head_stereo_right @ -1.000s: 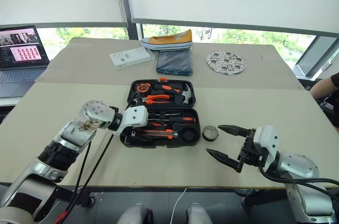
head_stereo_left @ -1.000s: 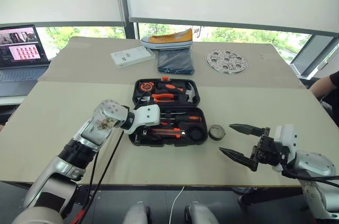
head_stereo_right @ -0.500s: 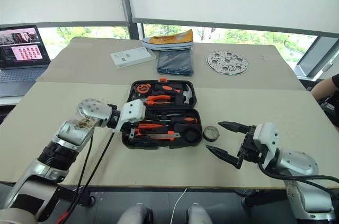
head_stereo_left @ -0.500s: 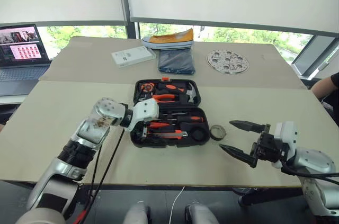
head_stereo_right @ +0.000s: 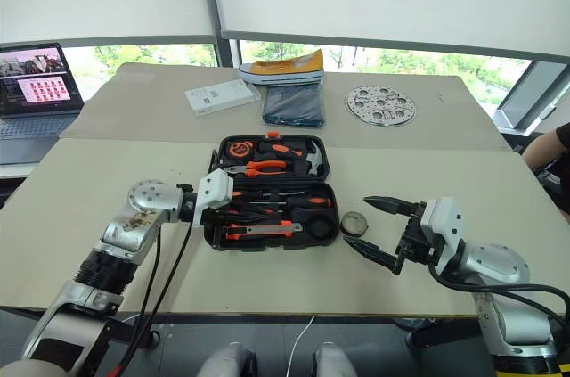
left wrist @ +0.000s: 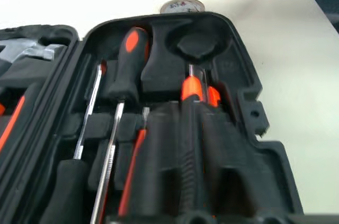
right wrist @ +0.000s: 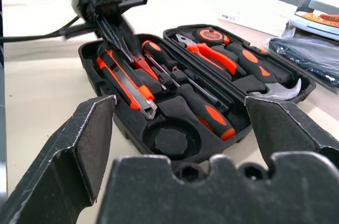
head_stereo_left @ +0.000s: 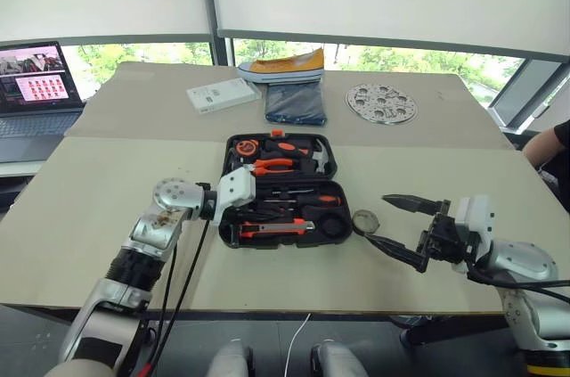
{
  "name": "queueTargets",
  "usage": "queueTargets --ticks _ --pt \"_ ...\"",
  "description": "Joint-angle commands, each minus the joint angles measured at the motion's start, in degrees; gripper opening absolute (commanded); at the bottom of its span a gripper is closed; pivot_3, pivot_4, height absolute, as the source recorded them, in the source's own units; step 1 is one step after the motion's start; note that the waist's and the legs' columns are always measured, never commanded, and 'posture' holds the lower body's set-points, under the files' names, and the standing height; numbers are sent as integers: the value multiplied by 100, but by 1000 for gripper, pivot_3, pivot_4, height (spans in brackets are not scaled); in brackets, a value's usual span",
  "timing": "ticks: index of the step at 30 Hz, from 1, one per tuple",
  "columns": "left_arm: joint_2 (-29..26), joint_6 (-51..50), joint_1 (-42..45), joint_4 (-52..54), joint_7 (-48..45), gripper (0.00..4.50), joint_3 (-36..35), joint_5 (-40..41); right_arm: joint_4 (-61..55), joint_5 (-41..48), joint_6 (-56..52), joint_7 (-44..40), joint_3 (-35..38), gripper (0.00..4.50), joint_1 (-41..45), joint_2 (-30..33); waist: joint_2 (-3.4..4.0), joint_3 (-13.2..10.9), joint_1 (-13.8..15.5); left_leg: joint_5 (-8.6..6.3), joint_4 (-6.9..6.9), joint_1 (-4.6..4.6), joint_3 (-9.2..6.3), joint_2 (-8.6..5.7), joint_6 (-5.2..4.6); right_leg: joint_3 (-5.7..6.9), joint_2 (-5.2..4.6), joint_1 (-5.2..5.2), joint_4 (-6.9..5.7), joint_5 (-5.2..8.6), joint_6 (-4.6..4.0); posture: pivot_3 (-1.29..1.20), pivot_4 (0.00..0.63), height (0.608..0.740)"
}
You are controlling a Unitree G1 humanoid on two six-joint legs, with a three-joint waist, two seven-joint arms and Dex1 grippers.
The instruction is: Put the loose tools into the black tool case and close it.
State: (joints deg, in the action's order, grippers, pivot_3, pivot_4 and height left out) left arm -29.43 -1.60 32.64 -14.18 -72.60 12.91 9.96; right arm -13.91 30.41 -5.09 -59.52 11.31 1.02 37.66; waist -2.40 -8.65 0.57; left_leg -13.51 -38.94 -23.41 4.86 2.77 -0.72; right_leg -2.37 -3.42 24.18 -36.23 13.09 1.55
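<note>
The black tool case (head_stereo_left: 331, 183) lies open at the table's middle. Its near half holds two screwdrivers (head_stereo_left: 313, 201) with orange-black handles and the orange-black utility knife (head_stereo_left: 278, 228). My left gripper (head_stereo_left: 235, 216) hangs over that half's left end, shut, tips down among the tools (right wrist: 121, 44); I cannot tell whether anything is pinched. The small tape roll (head_stereo_left: 365, 221) lies on the table just right of the case. My right gripper (head_stereo_right: 355, 222) is open, its fingertips pointing left, close to the roll's right edge.
The case's far half holds pliers (head_stereo_left: 276, 163), a hammer (head_stereo_left: 321, 159) and a tape measure (head_stereo_left: 247, 145). Behind it lie a folded blue cloth (head_stereo_left: 295, 102), a yellow shoe (head_stereo_left: 283, 65), a white box (head_stereo_left: 223, 94) and a metal disc (head_stereo_left: 381, 102). A laptop (head_stereo_left: 36, 83) stands far left.
My left gripper has closed its fingers and tipped down over the left end of the case's near half. The right gripper stays open in about the same place.
</note>
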Motion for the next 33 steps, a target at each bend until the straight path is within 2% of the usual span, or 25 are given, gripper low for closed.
queueTargets --ticks 1,5,7,11,14,17,20,24,27,33 --pt "-43 426 -21 -167 34 26 109 -253 -178 -29 169 41 69 4500 -44 -27 0 0 2 0 0 0 0 0 0 0 0 0 0 0 0 0 150 740" --pt "-42 441 -22 -423 270 26 173 -533 -211 -61 156 72 70 4500 -87 -35 1 1 3 0 -1 7 0 0 0 0 0 -6 -1 -2 0 0 150 740" --pt "-137 40 -14 -462 453 26 246 -765 -227 -76 161 95 68 4500 -98 -37 3 3 7 0 -1 16 0 0 0 0 0 -13 -3 -2 0 0 150 740" --pt "-184 -674 -134 -365 502 26 251 -653 -256 -74 146 140 82 4500 -117 -51 10 9 -3 16 -3 30 0 0 -16 -3 1 -23 -2 -9 28 0 150 740" --pt "-345 -1047 -361 -243 321 26 475 -722 -268 -68 122 138 70 4500 -114 -48 17 16 -44 38 -2 43 0 2 -11 -6 3 -27 -3 -14 3 0 150 740" --pt "-268 -1138 -520 -293 559 26 491 -739 -268 -74 85 162 41 4500 -61 -49 45 42 -132 39 2 70 -2 7 -10 -13 9 -47 -3 -20 -14 0 150 740" --pt "-139 -1226 -615 -306 686 26 413 -617 -273 -67 47 176 0 4500 -12 -59 81 70 -137 35 18 134 -3 7 -4 -15 7 -105 10 -14 -19 0 150 740" --pt "-94 -1468 -724 -44 790 26 318 -463 -264 -27 10 162 -16 4500 26 -41 103 88 -134 30 21 138 -9 7 5 -15 4 -106 10 -12 -19 0 150 740" --pt "-110 -1177 -782 -53 731 26 239 -411 -263 -8 9 144 -1 4500 0 -28 106 90 -133 32 22 135 -10 6 2 -16 4 -105 11 -8 -18 0 150 740" --pt "203 -196 -822 212 489 26 -329 259 -283 29 -9 135 13 4500 -46 -35 108 90 -126 38 33 119 -11 7 -9 -18 3 -87 14 -4 -21 0 150 740"
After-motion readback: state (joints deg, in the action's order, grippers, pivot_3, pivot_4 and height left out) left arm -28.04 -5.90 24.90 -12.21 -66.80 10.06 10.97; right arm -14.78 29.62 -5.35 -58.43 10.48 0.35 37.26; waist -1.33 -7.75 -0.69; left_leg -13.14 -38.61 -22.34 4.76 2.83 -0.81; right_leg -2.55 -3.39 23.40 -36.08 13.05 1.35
